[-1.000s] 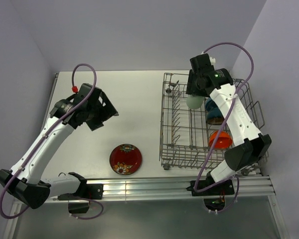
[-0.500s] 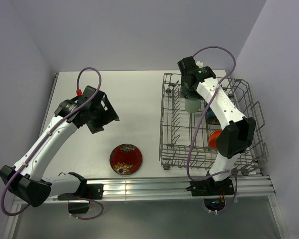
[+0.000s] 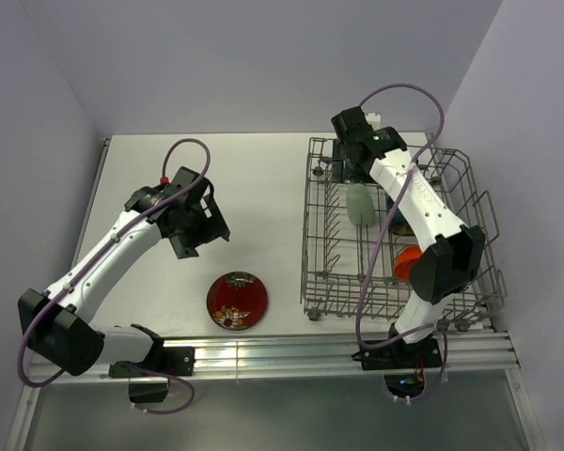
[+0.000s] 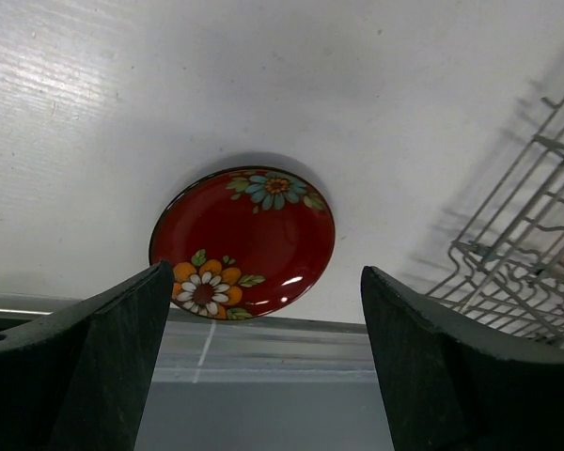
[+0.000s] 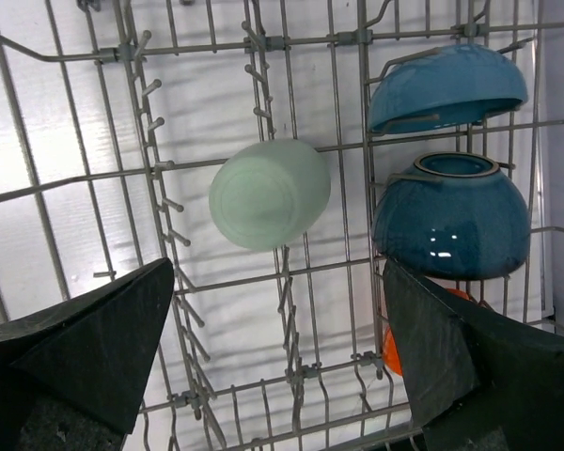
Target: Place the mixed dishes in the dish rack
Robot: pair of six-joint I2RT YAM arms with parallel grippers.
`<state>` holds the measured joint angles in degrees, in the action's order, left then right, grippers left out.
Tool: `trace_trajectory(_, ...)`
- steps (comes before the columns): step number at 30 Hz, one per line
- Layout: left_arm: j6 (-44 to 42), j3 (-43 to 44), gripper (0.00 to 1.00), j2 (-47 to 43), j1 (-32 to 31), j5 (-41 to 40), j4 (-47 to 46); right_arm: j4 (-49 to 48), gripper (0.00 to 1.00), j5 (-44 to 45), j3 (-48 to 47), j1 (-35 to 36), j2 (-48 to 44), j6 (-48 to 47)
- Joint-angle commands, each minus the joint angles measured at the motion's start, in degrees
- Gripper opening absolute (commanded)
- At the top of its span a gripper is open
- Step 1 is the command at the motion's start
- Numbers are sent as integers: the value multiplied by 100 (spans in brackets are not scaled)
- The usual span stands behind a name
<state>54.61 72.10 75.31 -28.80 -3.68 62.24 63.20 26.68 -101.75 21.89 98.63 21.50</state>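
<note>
Since a second ago the right gripper has opened wide near the rack's far left corner and released the cup, while the left arm has reached further out over the table (image 3: 263, 169) toward the plate.

The dish rack (image 3: 310, 235) stands on the right side of the table. Above its far end, the right gripper (image 3: 350, 162) hangs with its fingers spread wide and nothing between them. The left gripper (image 3: 205, 225) is likewise spread and empty, hovering above the table just beyond the plate.

The red patterned plate (image 3: 237, 300) lies flat on the table near the front edge, left of the rack and apart from it; it is the one piece not loaded. Inside the rack, along its right side, the blue bowl (image 5: 446, 85) and a darker blue-glazed bowl (image 5: 451, 221) sit propped on edge, with the orange-red bowl (image 3: 409, 263) nearer the front. The pale green cup (image 3: 360, 204) lies on its side among the tines, left of the bowls.

By my judgement four of the five pieces are in, and only the plate remains, which seems to fall to the left arm.
</note>
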Motion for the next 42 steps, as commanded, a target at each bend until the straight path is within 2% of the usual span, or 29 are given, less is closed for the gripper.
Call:
trace_trajectory(1, -257, -239, 86, 168, 6, 209, -256, -80, 100, 347, -99, 52, -599, 21)
trace_trajectory(3, -328, -345, 86, 265, 6, 297, -370, -88, 100, 251, -99, 52, -845, 21)
trace_trajectory(8, -574, -582, 75, 695, -38, 851, -607, -176, 100, -224, -20, 79, -1503, 30)
trace_trajectory(13, -592, -644, 75, 1081, -109, 913, -722, -89, 100, -514, 59, 87, -1803, 56)
trace_trajectory(17, -732, -364, 75, 1416, -152, 773, -739, -167, 99, -611, 445, 87, -2057, -14)
trace_trajectory(21, -1250, -318, 78, 1540, -214, 1324, -1274, -247, 99, -804, 867, 87, -2269, -5)
trace_trajectory(24, -1181, -1089, 80, 1164, -162, 1616, -2423, -334, 99, -962, 1201, 87, -2497, 65)
trace_trajectory(26, -1050, -1425, 82, 917, -118, 1424, -2644, -326, 99, -1033, 1272, 87, -2576, 74)
trace_trajectory(30, -619, -2250, 84, 346, 198, 1081, -2761, -352, 99, -1059, 1474, 87, -2770, 74)
trace_trajectory(34, -451, -2656, 84, 143, 287, 659, -2471, -396, 99, -1182, 1597, 87, -2910, 91)
trace_trajectory(40, -240, -3631, 82, -25, 287, 1325, -3181, -431, 99, -1340, 1685, 87, -3007, 100)
trace_trajectory(42, -223, -4016, 77, -138, 287, 1904, -3602, -440, 99, -1332, 1711, 87, -3034, 100)
